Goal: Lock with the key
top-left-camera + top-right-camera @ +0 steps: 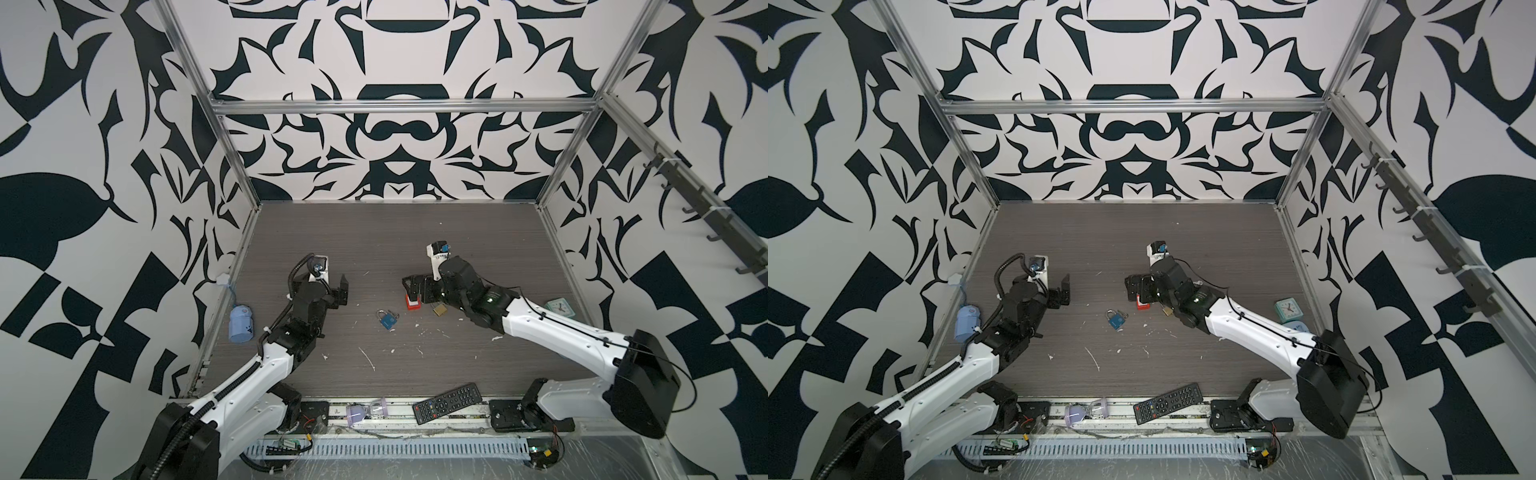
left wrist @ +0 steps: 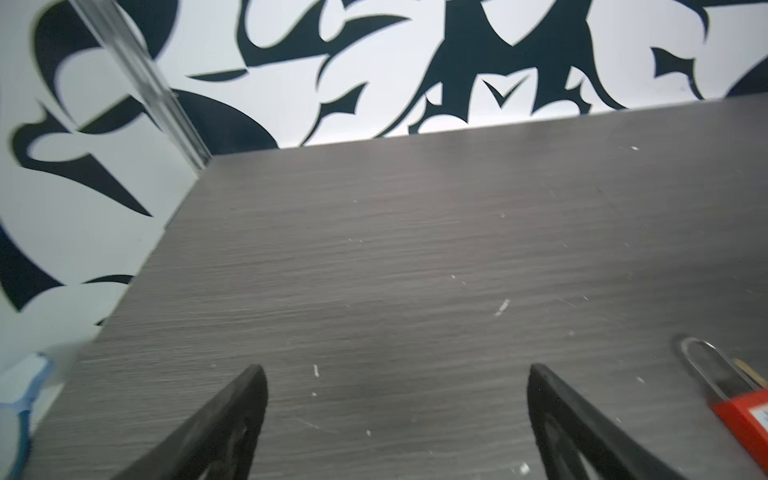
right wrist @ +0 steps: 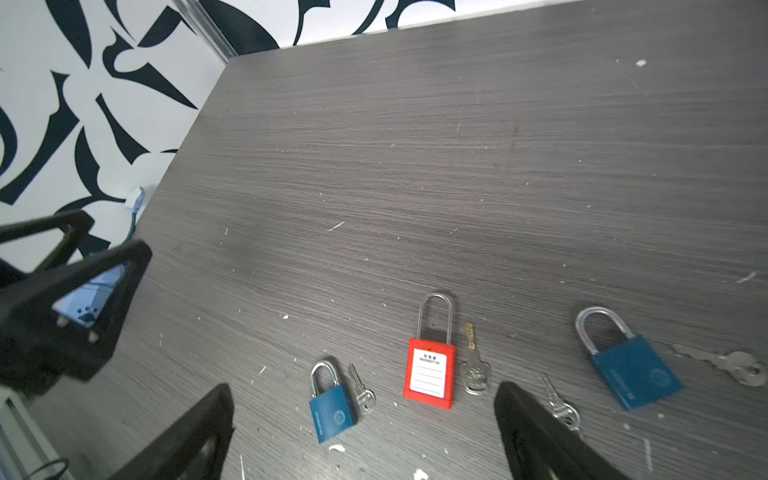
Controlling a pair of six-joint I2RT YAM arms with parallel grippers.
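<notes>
In the right wrist view three padlocks lie flat on the grey table: a small blue padlock (image 3: 332,411) with a key (image 3: 361,390) beside it, a red padlock (image 3: 430,374) with a key (image 3: 473,368) next to it, and a larger blue padlock (image 3: 631,370) near another key (image 3: 725,361). My right gripper (image 3: 363,390) hangs open above the small blue and red padlocks, holding nothing. In both top views it (image 1: 415,286) hovers over the red padlock (image 1: 413,305). My left gripper (image 1: 340,293) is open and empty, left of the blue padlock (image 1: 386,320).
A brass padlock (image 1: 439,309) lies right of the red one. A bunch of keys (image 3: 561,409) lies by my right finger. A remote (image 1: 449,402) rests on the front rail, a blue object (image 1: 240,324) stands at the left wall, and a small clock (image 1: 559,308) at the right.
</notes>
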